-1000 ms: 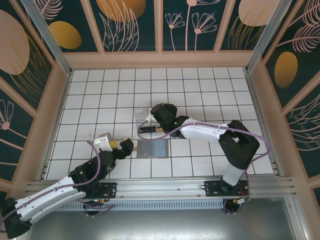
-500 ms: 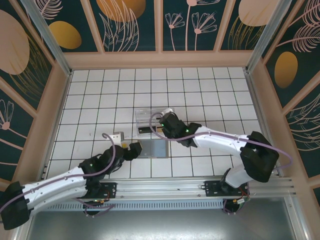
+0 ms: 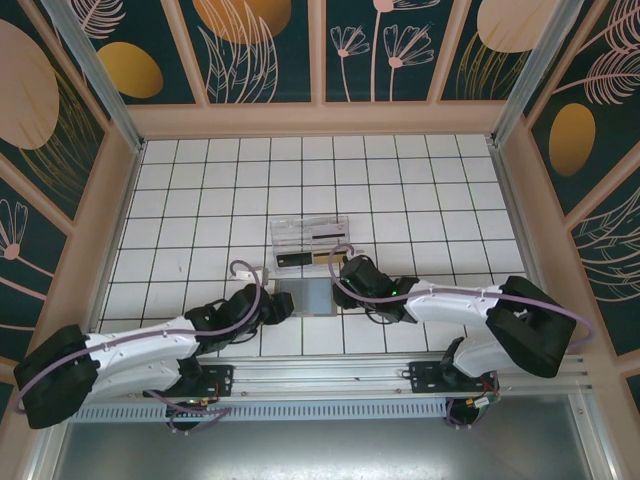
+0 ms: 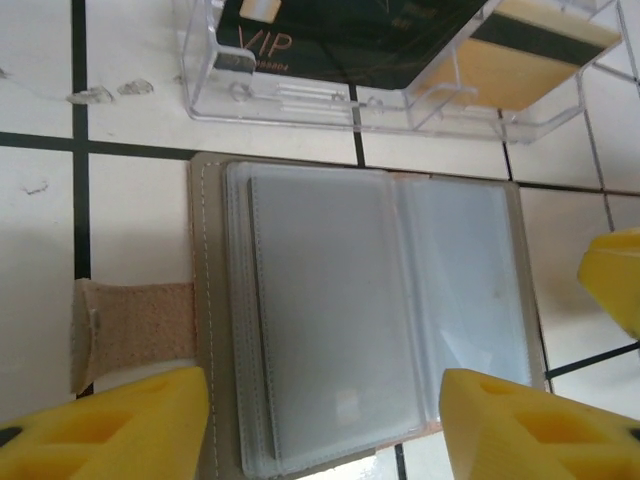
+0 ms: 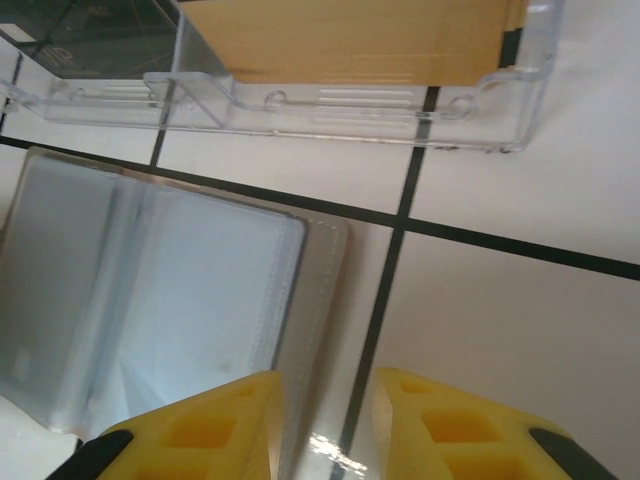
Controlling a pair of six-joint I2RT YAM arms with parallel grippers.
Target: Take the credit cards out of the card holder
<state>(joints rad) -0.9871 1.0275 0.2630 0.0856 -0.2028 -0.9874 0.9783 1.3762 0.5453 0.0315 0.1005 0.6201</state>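
The card holder (image 3: 303, 298) lies open and flat near the middle of the tabletop's (image 3: 420, 180) near edge, with its tan tab (image 4: 135, 325) pointing toward the left edge. The credit cards (image 4: 340, 30) sit in the clear tray (image 3: 308, 232) just beyond it. We see the left gripper (image 4: 320, 400) spread wide across the holder's near side, and the right gripper (image 5: 325, 420) with fingers only slightly parted over the holder's right border.

My yellow left fingertips (image 4: 110, 420) cropped at bottom, clear rectangular plastic tray (image 4: 300, 100) and its black card (image 4: 350, 40) cut off at top
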